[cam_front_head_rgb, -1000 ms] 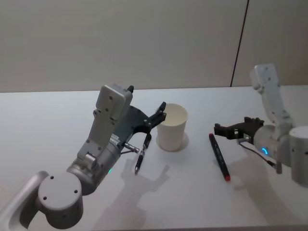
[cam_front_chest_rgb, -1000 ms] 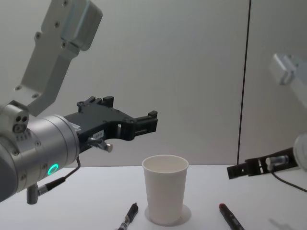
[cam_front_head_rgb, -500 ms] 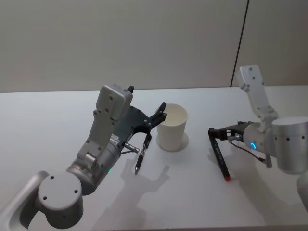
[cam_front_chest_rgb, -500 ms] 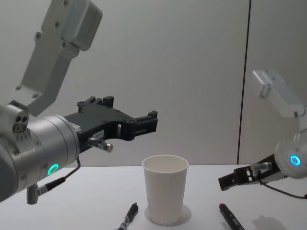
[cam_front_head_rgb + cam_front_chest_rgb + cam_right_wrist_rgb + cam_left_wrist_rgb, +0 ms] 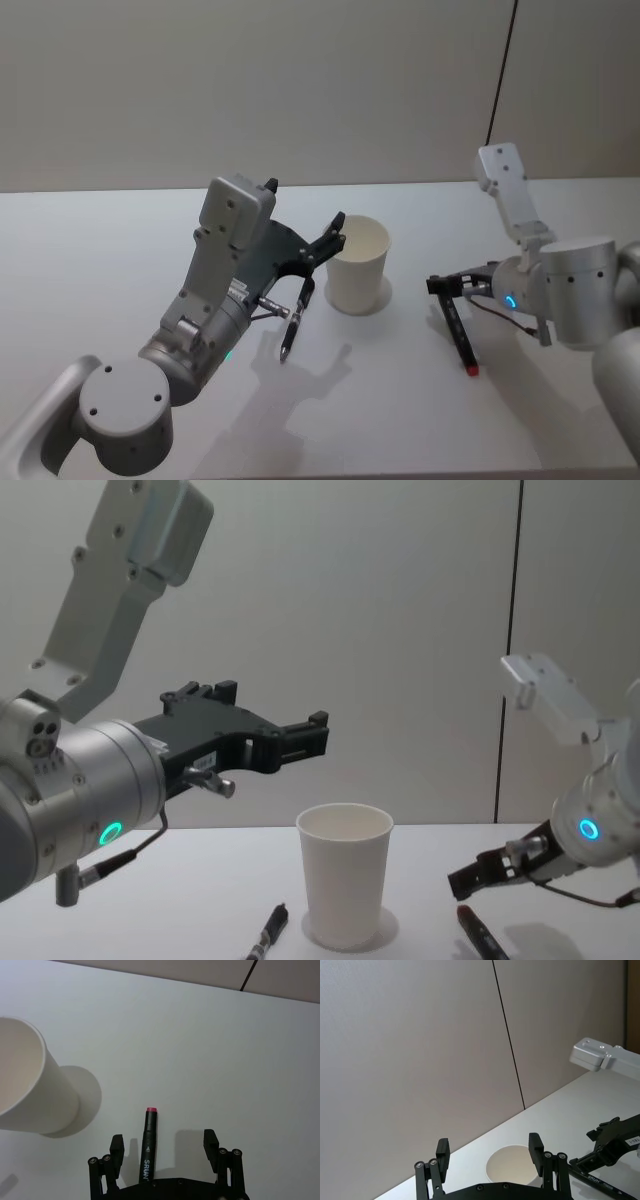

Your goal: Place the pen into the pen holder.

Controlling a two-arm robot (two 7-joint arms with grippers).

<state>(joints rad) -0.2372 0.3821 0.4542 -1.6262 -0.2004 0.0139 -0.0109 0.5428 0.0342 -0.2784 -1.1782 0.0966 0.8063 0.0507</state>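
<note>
The pen holder, a white paper cup (image 5: 357, 265) (image 5: 345, 885) (image 5: 22, 1085) (image 5: 512, 1166), stands upright mid-table. A black pen with a red end (image 5: 458, 327) (image 5: 148, 1147) (image 5: 481, 933) lies on the table to its right. My right gripper (image 5: 441, 285) (image 5: 163, 1144) (image 5: 466, 880) is open just above that pen's far part, and the pen shows between its fingers (image 5: 116, 1146), nearer one of them. A second, black-and-silver pen (image 5: 295, 322) (image 5: 268, 931) lies left of the cup. My left gripper (image 5: 335, 236) (image 5: 489, 1149) (image 5: 300, 740) hangs open and empty above the cup's left side.
The white table (image 5: 120, 250) runs wide on both sides of the cup, with bare room in front of the pens. A grey wall with a dark vertical seam (image 5: 503, 70) closes the back.
My right gripper has swung left and down, from off to the right of the red-ended pen to just above it. The left arm, the cup and both pens have stayed put.
</note>
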